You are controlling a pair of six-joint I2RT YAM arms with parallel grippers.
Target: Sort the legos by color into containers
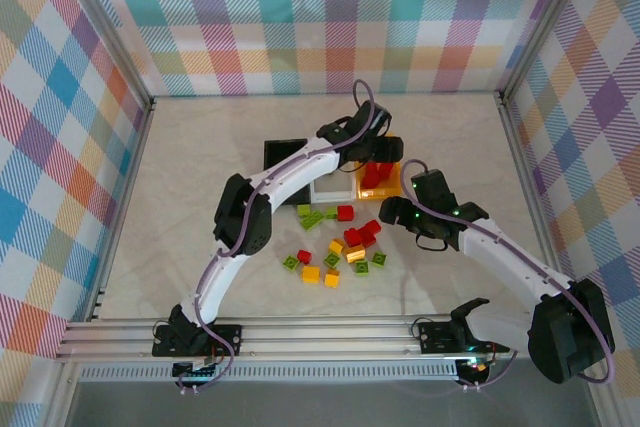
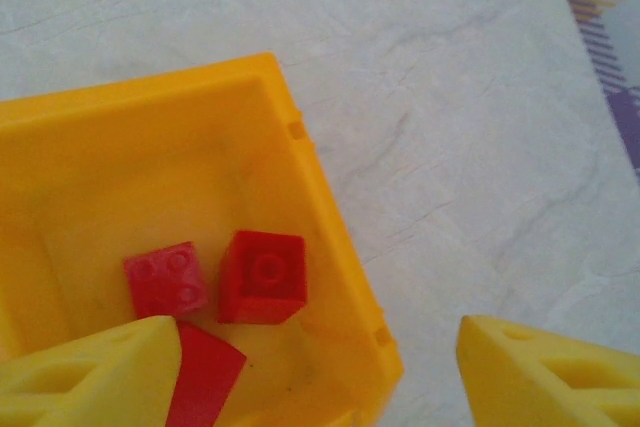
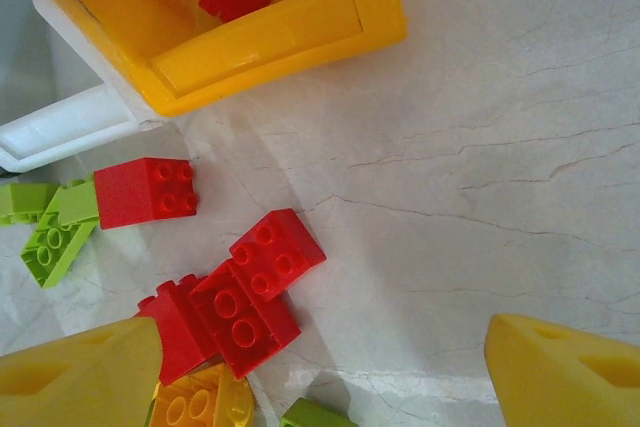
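Under your left gripper (image 2: 320, 367), the orange bin (image 2: 150, 117) gathers red legos (image 2: 262, 275).
It gapes empty; right gripper (image 3: 322, 347) too, above loose reds (image 3: 245, 312).

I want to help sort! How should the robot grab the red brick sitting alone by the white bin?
Come straight down from above and put the right arm's fingers on two opposite smooth faces of the red brick, not the studded one. Green bricks crowd one side, so pinch across the other way, where bare table shows.

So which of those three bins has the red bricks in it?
The orange bin, at the right end beside the white bin; red bricks lie on its floor.
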